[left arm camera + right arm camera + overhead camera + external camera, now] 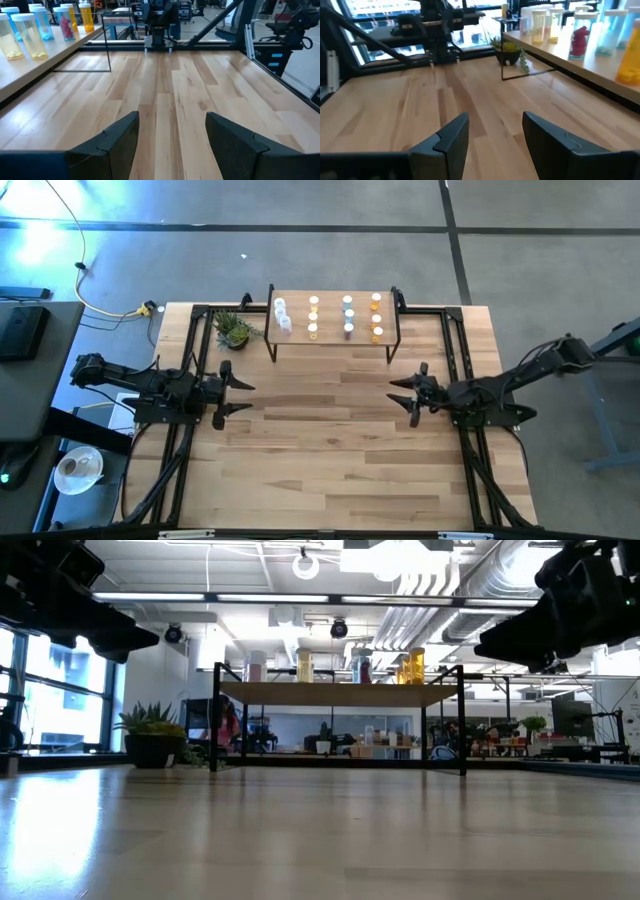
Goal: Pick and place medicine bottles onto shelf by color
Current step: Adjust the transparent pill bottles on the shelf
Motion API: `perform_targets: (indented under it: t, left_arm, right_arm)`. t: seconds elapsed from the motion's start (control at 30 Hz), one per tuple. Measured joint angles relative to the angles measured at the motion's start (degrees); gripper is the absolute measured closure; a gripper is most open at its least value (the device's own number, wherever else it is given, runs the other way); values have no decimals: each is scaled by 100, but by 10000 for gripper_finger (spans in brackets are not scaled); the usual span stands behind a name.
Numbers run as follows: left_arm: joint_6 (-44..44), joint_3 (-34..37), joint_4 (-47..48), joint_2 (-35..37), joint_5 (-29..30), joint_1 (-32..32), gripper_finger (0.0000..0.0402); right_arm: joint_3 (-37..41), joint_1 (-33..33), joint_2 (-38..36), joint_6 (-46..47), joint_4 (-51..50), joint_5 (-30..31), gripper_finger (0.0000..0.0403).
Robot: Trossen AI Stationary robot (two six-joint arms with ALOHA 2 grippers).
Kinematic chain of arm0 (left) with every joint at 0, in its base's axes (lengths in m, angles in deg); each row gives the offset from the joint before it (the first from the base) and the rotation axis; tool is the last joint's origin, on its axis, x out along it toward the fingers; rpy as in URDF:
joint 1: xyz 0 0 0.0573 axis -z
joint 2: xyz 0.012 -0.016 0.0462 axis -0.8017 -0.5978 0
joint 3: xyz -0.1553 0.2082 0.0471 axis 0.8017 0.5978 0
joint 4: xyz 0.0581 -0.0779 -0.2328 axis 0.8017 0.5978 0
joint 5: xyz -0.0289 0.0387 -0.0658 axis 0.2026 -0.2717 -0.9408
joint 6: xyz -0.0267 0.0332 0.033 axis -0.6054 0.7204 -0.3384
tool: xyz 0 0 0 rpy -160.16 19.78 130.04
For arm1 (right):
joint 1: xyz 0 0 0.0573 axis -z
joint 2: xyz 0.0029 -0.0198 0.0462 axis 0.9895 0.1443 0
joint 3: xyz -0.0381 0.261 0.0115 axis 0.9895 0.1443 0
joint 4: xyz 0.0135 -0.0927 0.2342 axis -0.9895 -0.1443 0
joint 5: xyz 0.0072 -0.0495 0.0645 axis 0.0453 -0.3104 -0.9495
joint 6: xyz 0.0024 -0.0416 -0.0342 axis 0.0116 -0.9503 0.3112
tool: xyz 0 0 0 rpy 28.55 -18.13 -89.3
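The shelf (332, 320) stands on thin black legs at the table's far middle. Several medicine bottles (345, 316) stand upright on its top board in rows: clear at the left, then yellow, blue-green and orange. They also show in the low view (335, 666), the left wrist view (30, 32) and the right wrist view (580, 35). My left gripper (238, 396) is open and empty at the table's left, fingers level toward the right. My right gripper (404, 396) is open and empty at the table's right, facing it.
A small green potted plant (233, 330) stands on the table left of the shelf. Black rails (455, 340) run along the table's left, right and far sides. Bare wood (320, 430) lies between the two grippers and toward the near edge.
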Motion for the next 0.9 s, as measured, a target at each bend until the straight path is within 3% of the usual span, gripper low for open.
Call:
perform_targets:
  t: [0.17,0.33,0.5,0.7,0.9]
  left_arm:
    - [-93,0,0,0,-3,0,181]
    - [-841,3,-274,0,37,-2,181]
    - [-689,-212,-857,0,556,-7,181]
    - [-245,-846,-775,-149,1103,-9,181]
    - [48,-1677,-303,-844,1836,-110,181]
  right_arm:
    - [232,-179,0,-193,328,1,226]
    - [480,-251,0,-256,816,-1,226]
    - [508,-255,2,-170,892,-1,226]
    - [508,-253,2,-360,890,1,226]
    - [508,-249,2,-452,886,1,226]
